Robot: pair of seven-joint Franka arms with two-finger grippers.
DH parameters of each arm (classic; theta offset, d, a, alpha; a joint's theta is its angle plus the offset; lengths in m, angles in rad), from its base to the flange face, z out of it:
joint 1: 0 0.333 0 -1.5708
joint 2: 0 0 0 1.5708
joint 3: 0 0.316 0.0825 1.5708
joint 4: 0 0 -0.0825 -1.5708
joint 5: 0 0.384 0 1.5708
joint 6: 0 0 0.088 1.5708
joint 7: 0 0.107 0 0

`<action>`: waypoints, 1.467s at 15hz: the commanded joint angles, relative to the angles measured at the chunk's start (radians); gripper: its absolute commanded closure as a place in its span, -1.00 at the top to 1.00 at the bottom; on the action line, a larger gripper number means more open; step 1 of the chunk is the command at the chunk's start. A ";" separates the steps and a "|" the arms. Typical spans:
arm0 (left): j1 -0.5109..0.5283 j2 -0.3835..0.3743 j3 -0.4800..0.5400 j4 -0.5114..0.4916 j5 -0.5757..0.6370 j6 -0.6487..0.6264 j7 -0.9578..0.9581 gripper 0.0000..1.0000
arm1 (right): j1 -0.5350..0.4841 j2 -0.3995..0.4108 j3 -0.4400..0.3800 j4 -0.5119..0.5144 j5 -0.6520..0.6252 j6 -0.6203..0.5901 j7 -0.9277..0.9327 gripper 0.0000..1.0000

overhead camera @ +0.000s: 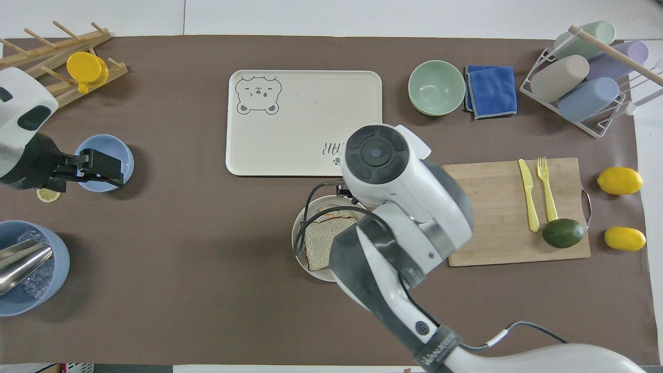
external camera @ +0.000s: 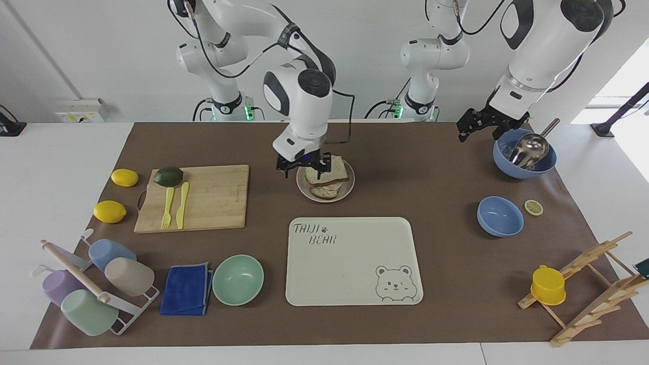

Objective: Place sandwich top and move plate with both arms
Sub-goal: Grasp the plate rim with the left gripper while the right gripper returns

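- Resting on the stack of bread, the sandwich top point(external camera: 332, 171) lies on the plate point(external camera: 343, 191), which sits on the brown surface point(external camera: 431, 263) nearer to the robots than the bear-printed tray point(external camera: 350, 263).
- Judging by how things lie, the slice is placed and the plate is not yet moved; the tray looks a likely place for it.
- The right pincer point(external camera: 303, 165) hangs well up in the air near the plate's edge toward the right arm's end, its fingers spread and gripping nothing; that suits taking the rim on that side.
- The left pincer point(external camera: 476, 124) waits in the air by the small empty blue bowl, well apart from the plate; I cannot tell whether it is released or clenched.
- From overhead, the right arm's wrist point(overhead camera: 386, 166) covers its own pincer, part of the plate and a corner of the tray.
- The right fingers do not touch the rim.
- The filling under the top slice is hidden.
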 commanded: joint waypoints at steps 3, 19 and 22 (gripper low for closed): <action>-0.126 -0.049 -0.009 -0.280 -0.042 0.264 -0.112 1.00 | -0.220 -0.083 0.014 0.132 0.034 -0.263 -0.163 1.00; -0.432 0.117 -0.009 -0.592 -0.258 0.803 -0.212 0.90 | -0.349 -0.163 -0.181 0.148 0.088 -0.386 -0.524 1.00; -0.460 0.120 -0.009 -0.592 -0.263 0.814 -0.211 0.77 | -0.314 -0.193 -0.207 0.121 0.092 -0.437 -0.582 1.00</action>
